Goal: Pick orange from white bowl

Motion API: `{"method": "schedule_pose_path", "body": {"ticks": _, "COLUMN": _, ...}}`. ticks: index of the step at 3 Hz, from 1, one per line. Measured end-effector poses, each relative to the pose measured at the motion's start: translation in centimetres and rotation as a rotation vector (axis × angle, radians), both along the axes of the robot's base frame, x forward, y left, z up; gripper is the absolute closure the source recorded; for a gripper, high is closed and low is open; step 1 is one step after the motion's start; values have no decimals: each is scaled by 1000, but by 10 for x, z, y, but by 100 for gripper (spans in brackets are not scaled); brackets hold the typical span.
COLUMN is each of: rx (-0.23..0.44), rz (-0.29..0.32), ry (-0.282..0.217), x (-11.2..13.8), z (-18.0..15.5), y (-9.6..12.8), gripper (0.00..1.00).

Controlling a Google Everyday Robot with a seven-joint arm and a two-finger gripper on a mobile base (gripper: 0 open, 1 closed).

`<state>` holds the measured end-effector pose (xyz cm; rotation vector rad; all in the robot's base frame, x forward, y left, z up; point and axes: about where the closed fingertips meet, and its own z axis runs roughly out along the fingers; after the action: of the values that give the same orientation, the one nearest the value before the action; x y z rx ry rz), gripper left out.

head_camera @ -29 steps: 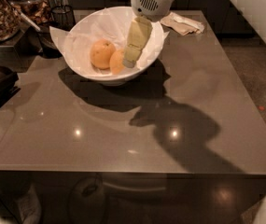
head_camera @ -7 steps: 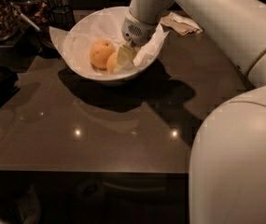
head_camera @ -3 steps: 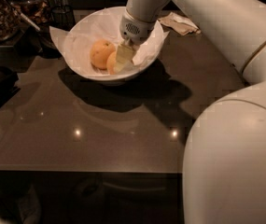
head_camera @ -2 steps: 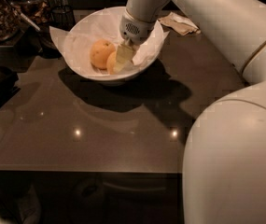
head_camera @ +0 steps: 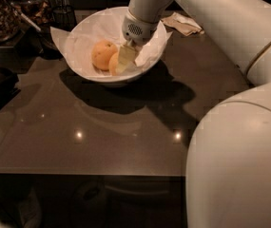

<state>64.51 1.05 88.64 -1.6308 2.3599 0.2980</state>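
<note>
White bowl [head_camera: 95, 76]: hand [head_camera: 124, 61] inside, against orange [head_camera: 111, 64].

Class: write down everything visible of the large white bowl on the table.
The large white bowl is wide with flaring sides and stands upright on the dark glossy table. Crinkled white paper lines it, corners poking over the rim. A rounder orange and a partly hidden orange lie inside, touching. The gripper reaches down into it, over that second fruit.
</note>
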Motion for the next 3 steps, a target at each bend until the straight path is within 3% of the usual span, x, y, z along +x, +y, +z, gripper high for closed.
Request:
{"method": "schedule_pose_path", "body": {"ticks": 1, "rx": 0, "rz": 0, "ry": 0, "x": 0, "z": 0, "y": 0, "gripper": 0}}
{"method": "schedule_pose_path", "body": {"ticks": 3, "rx": -10, "rz": -31, "ry": -25, "x": -5, "z": 6, "y": 2, "gripper": 0}}
